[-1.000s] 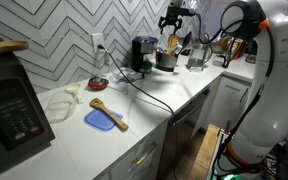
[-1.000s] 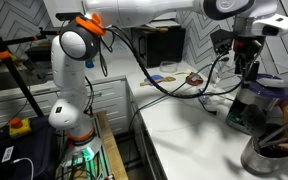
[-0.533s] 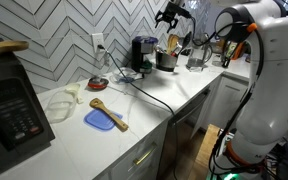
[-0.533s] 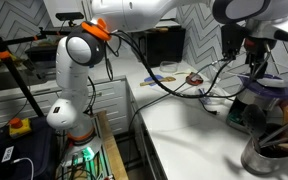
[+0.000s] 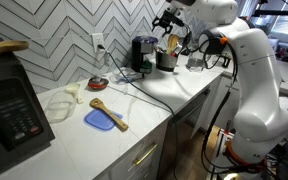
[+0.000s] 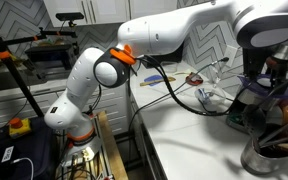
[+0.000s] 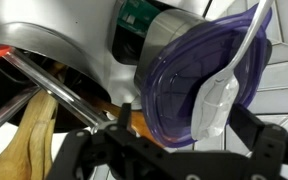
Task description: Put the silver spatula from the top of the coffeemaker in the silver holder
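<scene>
The black coffeemaker point(image 5: 142, 52) stands at the back of the counter, with the steel silver holder point(image 5: 167, 60) and its wooden handles beside it. Both also show in an exterior view, the coffeemaker point(image 6: 250, 108) and the holder point(image 6: 268, 156). My gripper point(image 5: 168, 20) hangs just above them point(image 6: 275, 76). In the wrist view my gripper point(image 7: 189, 125) is open, its black fingers on either side of a white spoon on a purple translucent lid point(image 7: 189, 85). A thin silver handle point(image 7: 59, 88) lies slantwise beside wooden handles point(image 7: 29, 135); I cannot tell if it is the spatula.
A clear glass jug point(image 5: 196, 55) stands beyond the holder. A black microwave point(image 5: 9, 105), a clear plastic container point(image 5: 64, 98), a small red bowl point(image 5: 98, 83), a blue lid with a wooden spatula point(image 5: 104, 120) and black cables point(image 5: 149, 92) lie along the counter.
My arm has swung over the counter and my gripper has come lower and closer to the coffeemaker's top. Nothing on the counter has moved.
</scene>
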Tool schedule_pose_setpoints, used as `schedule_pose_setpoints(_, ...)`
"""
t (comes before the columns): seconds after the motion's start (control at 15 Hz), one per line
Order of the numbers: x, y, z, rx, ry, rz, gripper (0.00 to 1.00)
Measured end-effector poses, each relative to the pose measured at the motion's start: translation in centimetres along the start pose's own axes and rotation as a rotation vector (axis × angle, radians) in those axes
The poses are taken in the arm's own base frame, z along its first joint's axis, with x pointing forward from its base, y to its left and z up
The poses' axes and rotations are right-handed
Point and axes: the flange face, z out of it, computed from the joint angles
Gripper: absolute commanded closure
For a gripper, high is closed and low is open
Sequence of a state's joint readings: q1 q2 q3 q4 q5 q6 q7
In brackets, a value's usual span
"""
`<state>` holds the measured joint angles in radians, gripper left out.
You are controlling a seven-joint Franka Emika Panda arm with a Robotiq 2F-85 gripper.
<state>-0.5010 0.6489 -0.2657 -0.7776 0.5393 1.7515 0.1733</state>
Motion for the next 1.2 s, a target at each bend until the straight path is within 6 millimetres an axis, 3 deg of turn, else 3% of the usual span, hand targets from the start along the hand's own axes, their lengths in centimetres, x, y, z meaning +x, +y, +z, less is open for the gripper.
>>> schedule_pose_setpoints(0.2,0.5,-0.9,2.8,0.016,-0.006,-0.004,0.0)
schedule_pose_setpoints(0.33,0.6,-1.8,3.6,0.06,0.0,-0.002,0.0)
schedule_pose_setpoints(0.67,0.9,-2.6,2.5,0.129,0.015,0.019,0.0)
schedule_pose_setpoints(1.0,0.9,-3.5,-0.2,0.15,0.055,0.007,0.0)
schedule_pose_setpoints(1.2,1.3,-3.2,0.7,0.135,0.073,0.017,0.0)
